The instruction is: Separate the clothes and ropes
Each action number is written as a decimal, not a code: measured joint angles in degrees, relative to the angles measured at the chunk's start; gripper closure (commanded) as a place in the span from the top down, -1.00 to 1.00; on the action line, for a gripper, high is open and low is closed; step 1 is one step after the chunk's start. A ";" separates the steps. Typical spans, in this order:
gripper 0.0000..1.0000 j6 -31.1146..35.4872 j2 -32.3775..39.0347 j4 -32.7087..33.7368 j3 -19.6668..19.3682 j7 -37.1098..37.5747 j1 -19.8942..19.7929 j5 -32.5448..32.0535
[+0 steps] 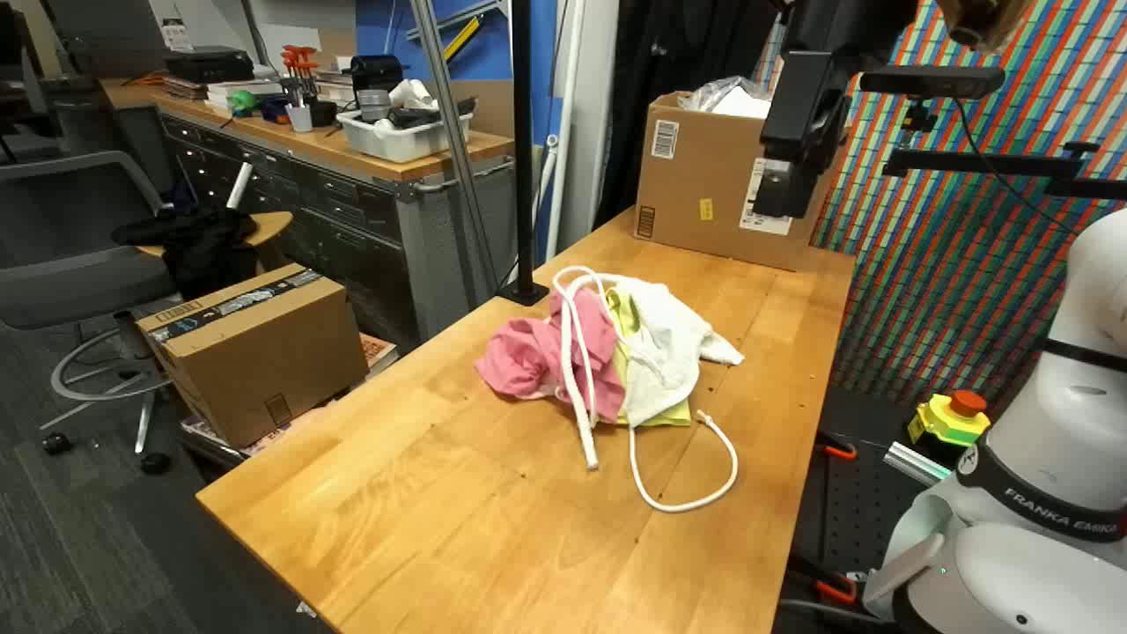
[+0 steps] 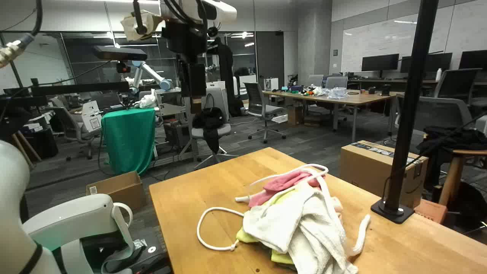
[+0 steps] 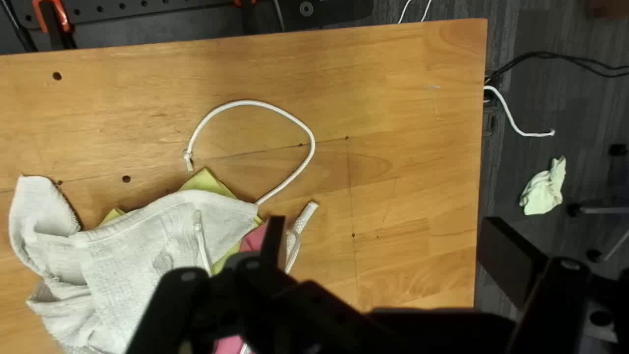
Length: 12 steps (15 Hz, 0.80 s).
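In an exterior view, one pink cloth [image 1: 513,357], one yellow cloth [image 1: 672,415] and one white cloth [image 1: 665,352] lie heaped on the worktop [image 1: 423,519], white rope [image 1: 577,401] over the pink. In an exterior view, three rope ends [image 2: 363,227] show. In the wrist view, the jaws stand wide apart.

The arm [image 1: 1070,423] is cased in smooth, rounded white casing [image 2: 72,213]. A black band [image 1: 1039,491] is printed with FRANKA EMIKA in white letters [image 1: 1061,512], beside which a round pale emblem [image 1: 968,460] is set. Higher up, the white is ringed by a thin black strap [image 1: 1087,354]. The gripper [image 3: 385,246] is built in black, with 2 blocky fingers [image 3: 511,260] marked by round screw heads [image 3: 570,264]. Black cables [image 2: 179,13] are seen above it.
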 measured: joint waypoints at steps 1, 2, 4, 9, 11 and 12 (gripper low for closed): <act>1.00 0.07 -0.01 0.24 0.00 0.00 0.00 0.00; 1.00 0.07 -0.10 0.48 0.00 0.00 0.00 0.00; 1.00 0.07 -0.28 0.70 0.00 0.00 0.00 0.00; 1.00 0.06 -0.26 0.66 0.05 -0.08 -0.08 0.00; 1.00 0.08 -0.06 0.42 0.41 -0.56 -0.43 -0.26; 1.00 0.12 0.13 0.41 0.66 -0.97 -0.53 -0.54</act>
